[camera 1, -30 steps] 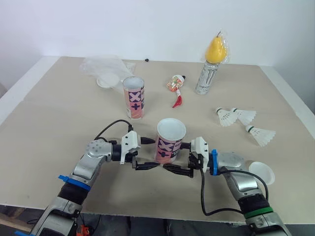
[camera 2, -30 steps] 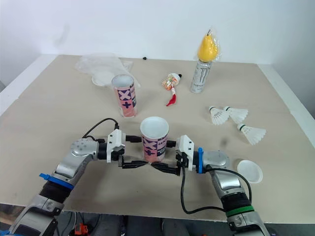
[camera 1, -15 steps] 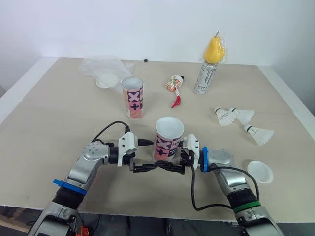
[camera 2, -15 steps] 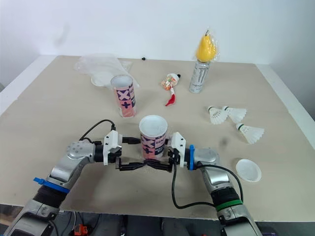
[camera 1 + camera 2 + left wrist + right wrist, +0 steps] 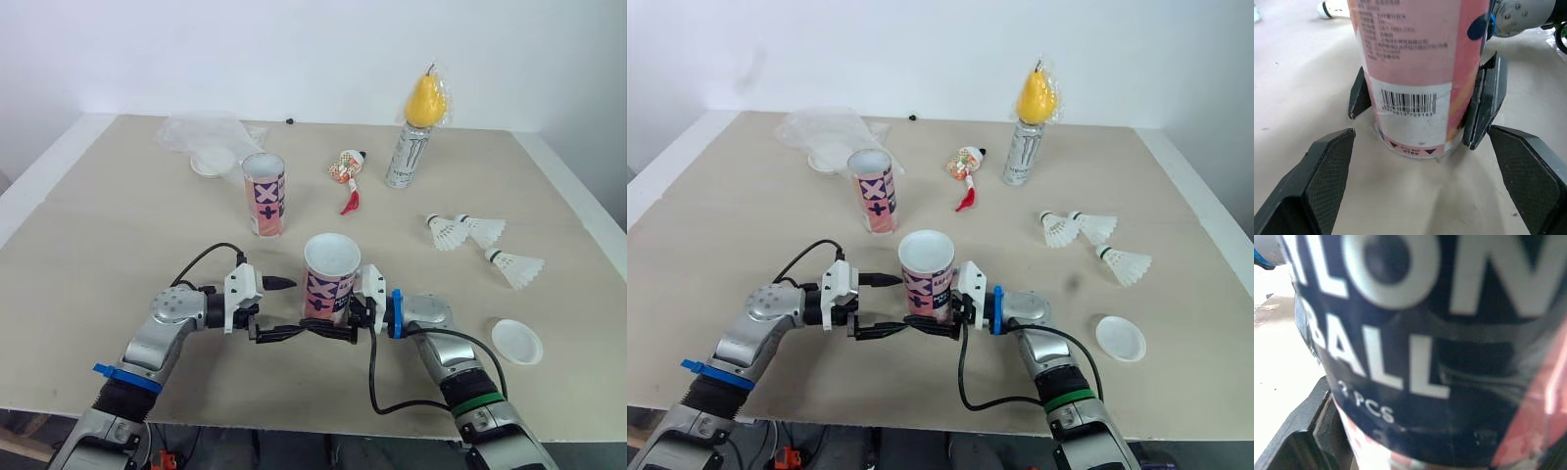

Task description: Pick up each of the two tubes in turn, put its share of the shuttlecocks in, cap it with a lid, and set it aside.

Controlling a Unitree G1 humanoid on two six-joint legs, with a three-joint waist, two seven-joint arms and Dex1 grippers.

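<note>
The near tube (image 5: pixel 331 284) is stood upright at the near ctr of the worktop (image 5: pixel 118 225). Its top is open, w/ a white inside. The wall is pink w/ a dark blue panel of cross and plus marks, and a barcode (image 5: pixel 1408 103) is printed low on the side. The right tool (image 5: pixel 331 325) is open around the near tube's base, one finger to each side. The left tool (image 5: pixel 278 309) is held wide open just left of the tube, fingers apart from it. The far tube (image 5: pixel 265 193), same pattern, is stood farther back and to the left. Three shuttlecocks (image 5: pixel 487 229) are laid on the right, well apart from both tubes. One lid (image 5: pixel 516 341) is seen near right, another lid (image 5: pixel 214 162) far left by a clear plastic bag (image 5: pixel 201 130).

Vs. 1 s ago: the right tool was then already around the tube's base and has since been moved a little left. The left tool has been drawn back a little to the left. The near tube has been shifted slightly left; the rest is unchanged.
</note>
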